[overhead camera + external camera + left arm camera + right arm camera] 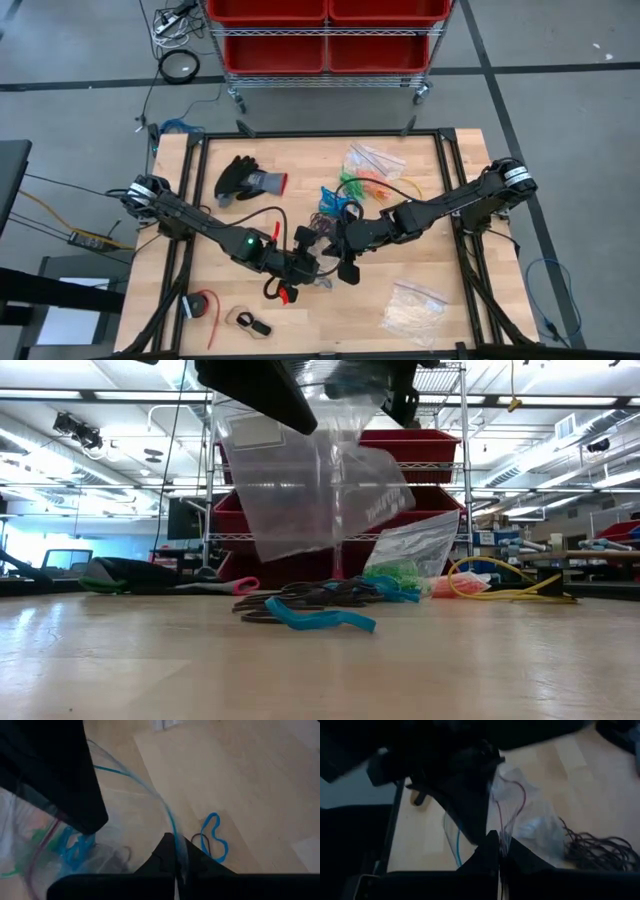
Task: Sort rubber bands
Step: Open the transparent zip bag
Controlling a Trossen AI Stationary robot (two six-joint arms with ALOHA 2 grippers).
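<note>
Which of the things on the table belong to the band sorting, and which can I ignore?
Job:
- loose rubber bands, black and blue
- clear bag, pinched by the shut left gripper and the shut right gripper
- bagged green and orange bands

Lying about:
- glove
- bag of whitish pieces
- red bins beyond the table

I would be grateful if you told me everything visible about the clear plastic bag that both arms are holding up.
The clear plastic bag is thin, see-through film, creased, with a zip-type top edge showing a blue line on one side and a red line on the other. It hangs above the wooden table, well clear of the rubber bands lying below. The left tool and right tool are each shut on its top edge. Nothing is inside.
</note>
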